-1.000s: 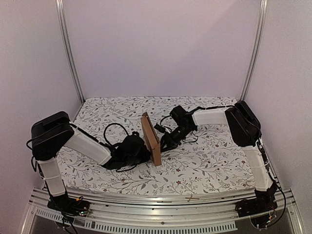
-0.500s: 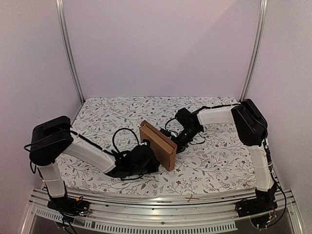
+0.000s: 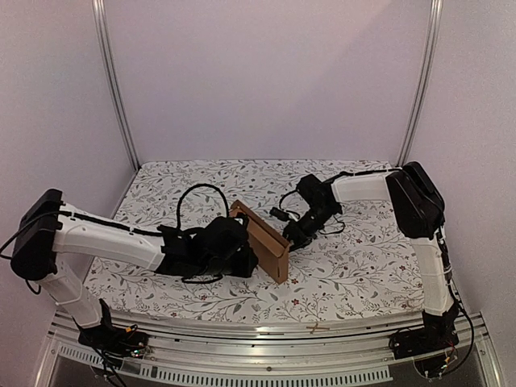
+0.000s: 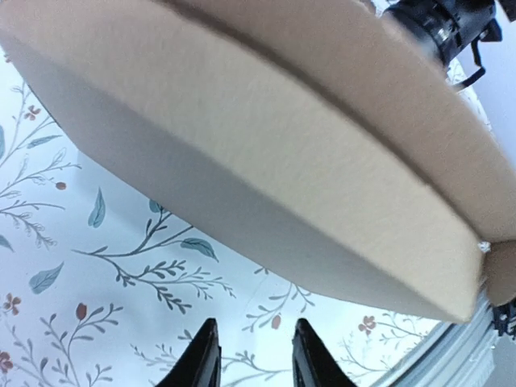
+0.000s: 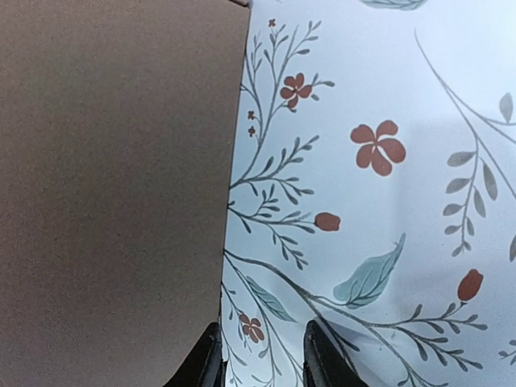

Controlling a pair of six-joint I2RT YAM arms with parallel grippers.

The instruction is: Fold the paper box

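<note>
Seen from above, the paper box (image 3: 262, 234) is in the middle of the table (image 3: 355, 278), between the left gripper (image 3: 232, 251) and the right gripper (image 3: 291, 235). One second ago it stood almost upright on a long edge. Now it still stands nearly upright, leaning only slightly. The left arm has also stretched higher and further across the table.

In the left wrist view, the shaded wide side of the paper box (image 4: 266, 193) stands on the flowered cloth. The left gripper (image 4: 251, 361) shows only a narrow gap and there is nothing between its fingers (image 4: 203, 363).

In the right wrist view, the wide brown face of the paper box (image 5: 113, 185) fills the left half. The right gripper (image 5: 262, 359) is also only narrowly apart and holds nothing, and its left finger is just beside the box edge.

I judge that the box is already closed into its thin shape and still stands on its long edge, so the task seems near its end. With neither gripper clamping it, it may slip.
</note>
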